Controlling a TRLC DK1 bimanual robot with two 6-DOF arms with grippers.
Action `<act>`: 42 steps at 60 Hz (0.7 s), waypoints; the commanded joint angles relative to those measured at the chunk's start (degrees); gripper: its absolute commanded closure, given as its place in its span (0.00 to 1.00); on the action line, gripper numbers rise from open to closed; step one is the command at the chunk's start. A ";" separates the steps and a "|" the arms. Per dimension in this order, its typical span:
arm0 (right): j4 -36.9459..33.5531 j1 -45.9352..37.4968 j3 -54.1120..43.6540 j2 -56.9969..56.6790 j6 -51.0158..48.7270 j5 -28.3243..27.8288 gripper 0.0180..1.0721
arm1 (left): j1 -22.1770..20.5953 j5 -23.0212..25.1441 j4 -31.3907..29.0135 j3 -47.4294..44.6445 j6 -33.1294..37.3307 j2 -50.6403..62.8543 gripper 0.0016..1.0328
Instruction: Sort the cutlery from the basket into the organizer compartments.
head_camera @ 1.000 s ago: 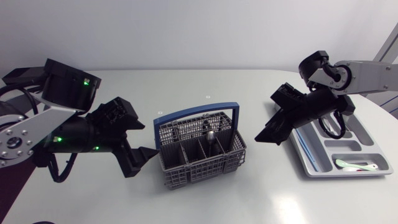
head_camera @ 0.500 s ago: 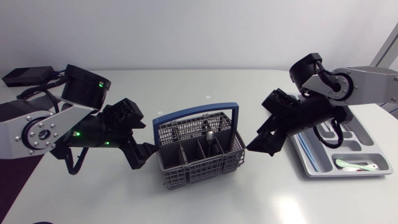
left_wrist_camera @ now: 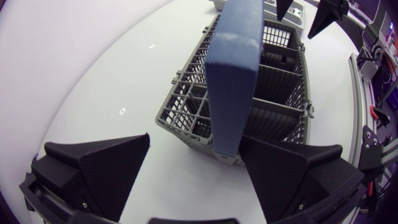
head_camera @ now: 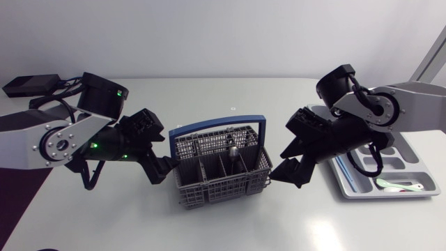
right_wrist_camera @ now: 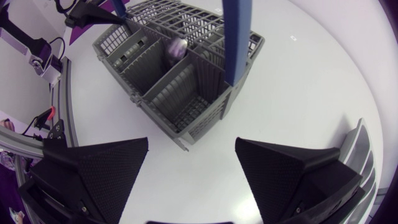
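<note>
Grey basket (head_camera: 209, 183) sits mid-table, organizer (head_camera: 369, 188) at the right edge; your left gripper (head_camera: 168, 155) and right gripper (head_camera: 279, 166) flank it, both released, and the upright spoon (head_camera: 235, 152) inside lies left of the right one, which is nearer

Bright, even light falls from overhead on the glossy white table (head_camera: 230, 223), and pale glare patches sit near its front edge. Only soft, faint shadows lie beside the grey plastic grid basket with a blue handle (head_camera: 221, 183). In my left wrist view the table glows almost pure white.
</note>
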 commanded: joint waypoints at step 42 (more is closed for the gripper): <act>-2.34 3.55 -4.08 -9.52 2.90 4.34 0.04 | 5.45 9.12 -10.30 0.46 2.66 -13.28 0.05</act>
